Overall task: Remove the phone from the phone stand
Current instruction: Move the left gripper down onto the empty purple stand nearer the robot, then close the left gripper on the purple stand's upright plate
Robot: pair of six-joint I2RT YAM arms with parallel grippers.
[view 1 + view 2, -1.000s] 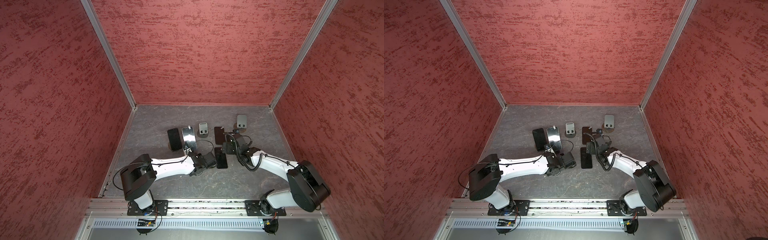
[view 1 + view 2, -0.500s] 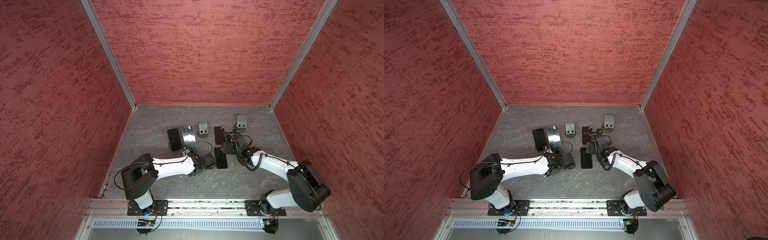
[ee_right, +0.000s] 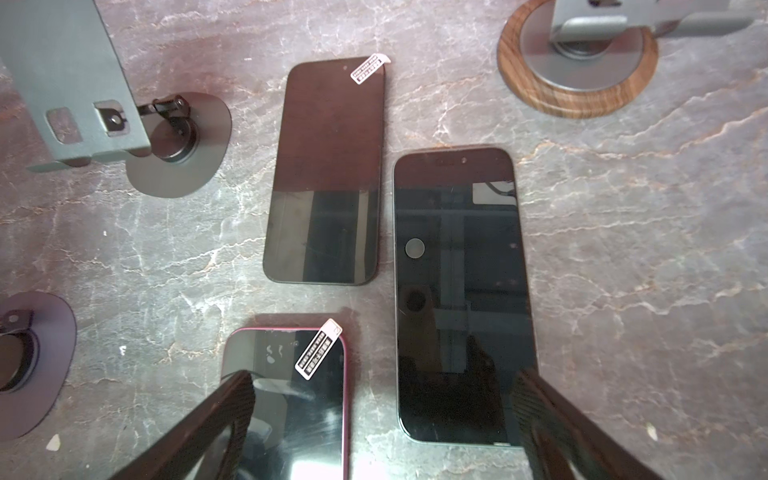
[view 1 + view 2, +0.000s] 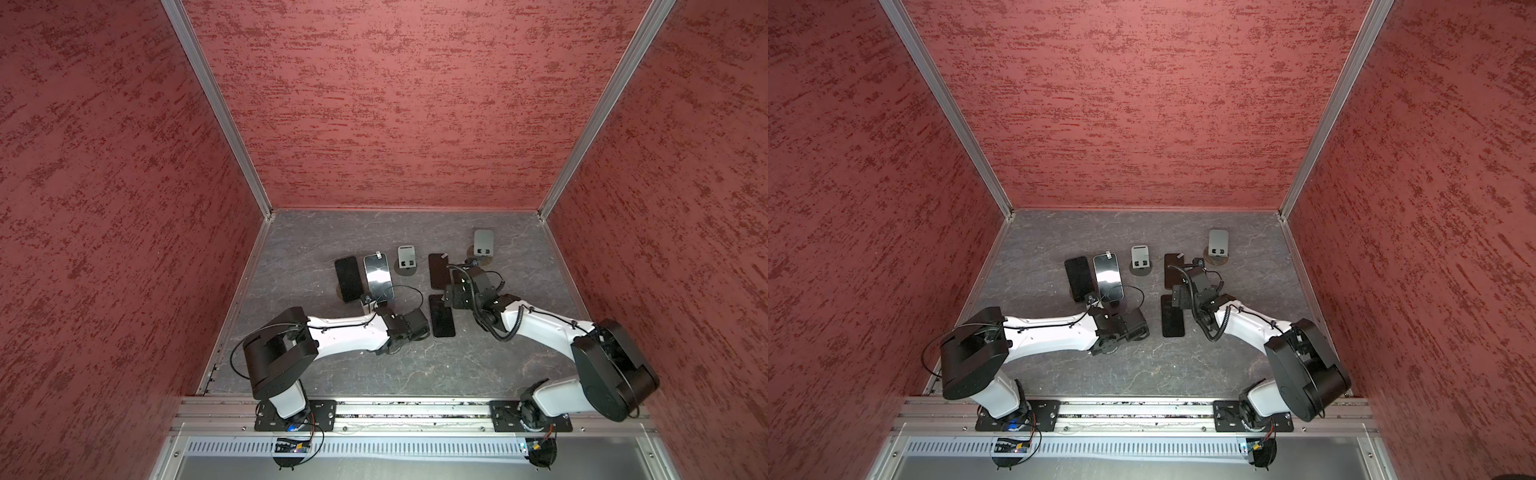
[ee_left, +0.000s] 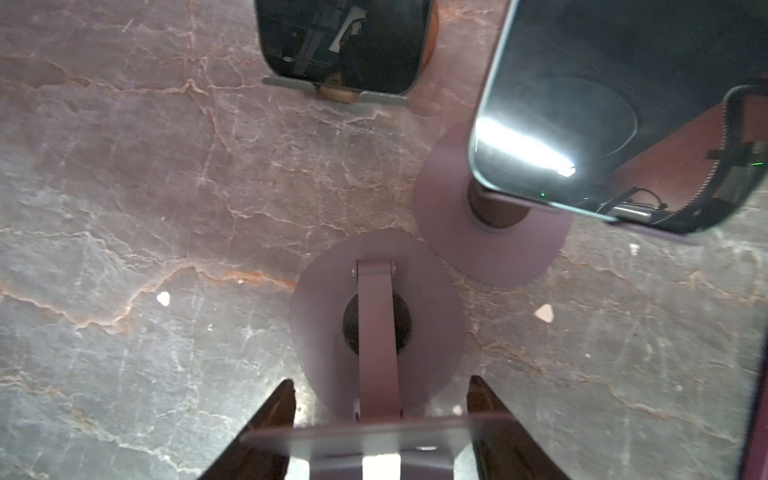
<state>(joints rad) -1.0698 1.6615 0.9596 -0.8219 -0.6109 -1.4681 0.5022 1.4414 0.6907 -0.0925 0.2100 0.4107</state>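
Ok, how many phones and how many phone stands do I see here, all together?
Phones: 5 (black phone, shiny phone, brown phone, large dark phone, pink-edged phone)
Phone stands: 5 (black phone's stand, shiny phone's stand, empty purple stand, grey stand, empty wood-ringed stand)
Total: 10

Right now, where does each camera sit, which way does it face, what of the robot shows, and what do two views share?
Top views: high above the front rail, looking down at the grey floor; left arm and right arm show whole.
Left wrist: on left arm, looking along the left tool at an empty phone stand; only fingertips show.
Right wrist: on right arm, looking past the right tool at three flat phones; only fingertips show.
Shared: wood-ringed stand, in right wrist and both top views.
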